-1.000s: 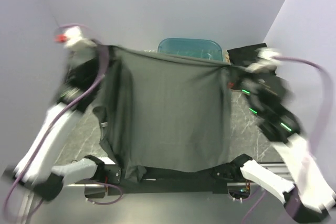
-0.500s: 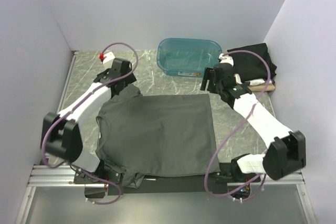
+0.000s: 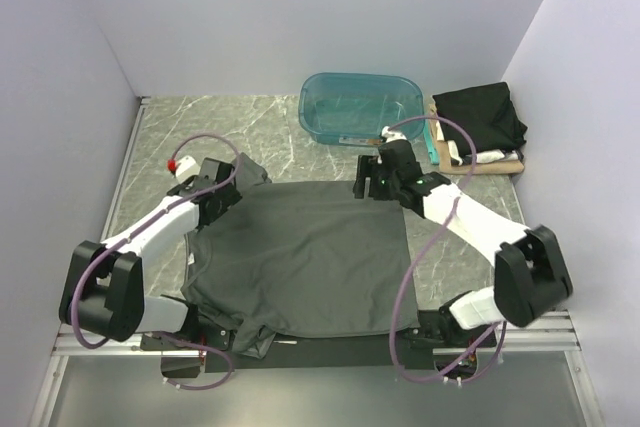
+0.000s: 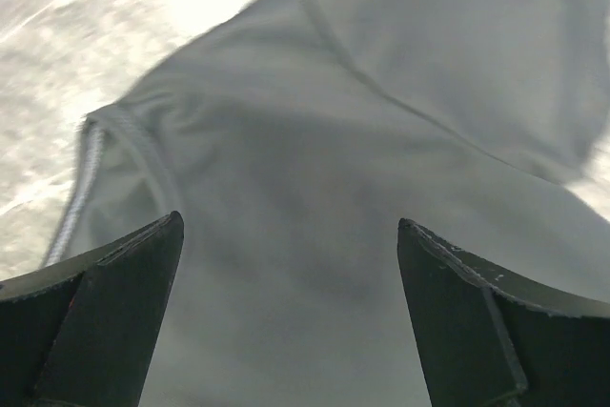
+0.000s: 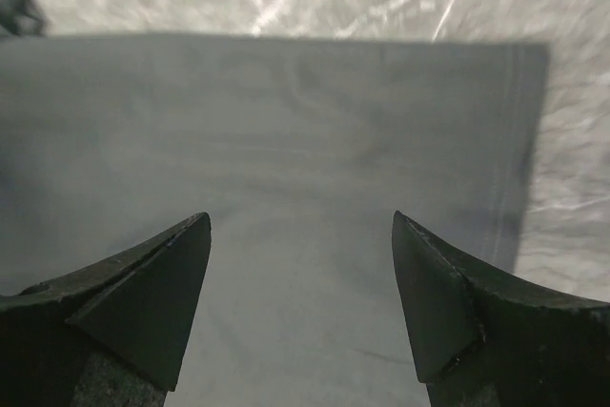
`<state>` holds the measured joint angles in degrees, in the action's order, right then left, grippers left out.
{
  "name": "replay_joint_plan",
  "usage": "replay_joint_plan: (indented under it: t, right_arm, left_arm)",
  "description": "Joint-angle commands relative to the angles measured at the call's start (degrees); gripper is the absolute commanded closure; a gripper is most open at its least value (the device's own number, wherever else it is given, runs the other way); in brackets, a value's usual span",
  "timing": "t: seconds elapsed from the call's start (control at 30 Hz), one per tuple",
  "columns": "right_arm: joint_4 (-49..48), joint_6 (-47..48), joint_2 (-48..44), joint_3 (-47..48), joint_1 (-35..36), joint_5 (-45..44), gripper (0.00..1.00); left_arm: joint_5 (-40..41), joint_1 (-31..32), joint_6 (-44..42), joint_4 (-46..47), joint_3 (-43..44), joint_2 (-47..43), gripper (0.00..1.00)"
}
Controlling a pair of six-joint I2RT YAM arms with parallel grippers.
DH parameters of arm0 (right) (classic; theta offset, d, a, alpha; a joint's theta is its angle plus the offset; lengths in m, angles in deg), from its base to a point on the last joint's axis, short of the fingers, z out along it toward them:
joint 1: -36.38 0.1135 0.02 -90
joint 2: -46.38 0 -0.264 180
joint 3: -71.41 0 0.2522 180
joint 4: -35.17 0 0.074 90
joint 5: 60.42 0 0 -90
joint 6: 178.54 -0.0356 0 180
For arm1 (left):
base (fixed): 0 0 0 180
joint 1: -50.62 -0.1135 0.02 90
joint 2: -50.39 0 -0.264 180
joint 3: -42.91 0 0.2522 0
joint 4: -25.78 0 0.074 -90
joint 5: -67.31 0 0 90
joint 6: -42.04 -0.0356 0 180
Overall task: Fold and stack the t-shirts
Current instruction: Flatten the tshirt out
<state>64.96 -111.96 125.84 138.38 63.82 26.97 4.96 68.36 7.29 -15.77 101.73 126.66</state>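
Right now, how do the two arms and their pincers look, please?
The left arm and right arm have white links and black joints, each trailing a looping purple cable. A red tab sits at the left wrist. The left pincer and right pincer each have two dark, wedge-shaped fingers.

Overhead camera looks down; wrist cameras closely share the t-shirt [image 3: 300, 257].

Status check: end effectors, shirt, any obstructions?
Left end effector open over charcoal t-shirt, far-left corner; right end effector open over far-right corner. T-shirt spread on table, unfolded. Teal tub beyond it, apart.
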Motion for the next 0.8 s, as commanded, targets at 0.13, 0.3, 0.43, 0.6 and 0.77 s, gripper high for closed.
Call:
replay_joint_plan:
  t: [0.13,0.3,0.43,0.6,0.77]
  right_arm:
    - [-3.5,-1.7,8.6,-0.5,-0.3,0.1,0.17]
    - [-3.9,-1.7,14.0,0.3,-2.0,-0.7,0.17]
    - [-3.5,-2.0,16.3,0.0,-4.5,-0.5,0.17]
    - [-2.1,-1.3,17.9,1.5,-5.8,-0.3,0.17]
    - [-0.7,-1.1,19.7,3.5,-7.2,-0.5,0.17]
  left_arm:
    - [-3.0,-2.9,1.9,4.7,-1.9,2.2,0.0]
    - [-2.8,-4.6,1.4,5.9,-0.9,4.8,0.0]
    - [-4.7,-5.5,-0.1,6.9,0.0,7.7,0.01]
    - [-6.3,-5.8,-1.5,7.8,1.6,10.7,0.01]
    - [-7.7,-5.8,-3.0,8.6,4.2,13.8,0.0]
